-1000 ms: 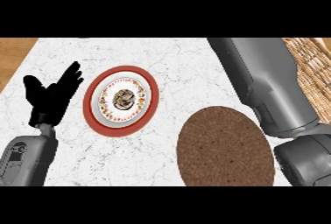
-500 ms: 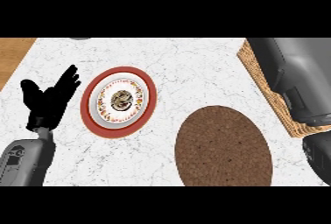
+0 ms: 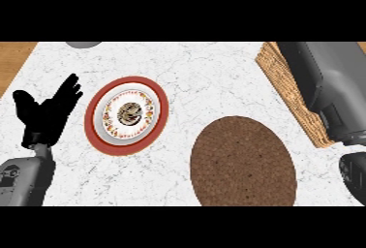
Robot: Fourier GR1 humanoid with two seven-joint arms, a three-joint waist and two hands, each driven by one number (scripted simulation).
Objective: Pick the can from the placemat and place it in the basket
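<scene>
The round brown placemat (image 3: 244, 162) lies bare on the marble counter, right of centre. No can shows anywhere. The woven basket (image 3: 286, 82) runs along the right edge, mostly covered by my grey right forearm (image 3: 325, 87), which reaches up over it; the right hand itself is out of the picture. My left hand (image 3: 46, 114) rests open at the left, fingers up, beside the plate.
A red-rimmed plate (image 3: 127, 115) with a patterned white dish in it sits left of centre. A grey rounded object (image 3: 84, 44) peeks in at the top edge. Wooden floor shows past the counter's far left corner (image 3: 14, 51).
My right forearm has swung further right, off the placemat's edge and over the basket, uncovering more counter. The left hand has stayed put.
</scene>
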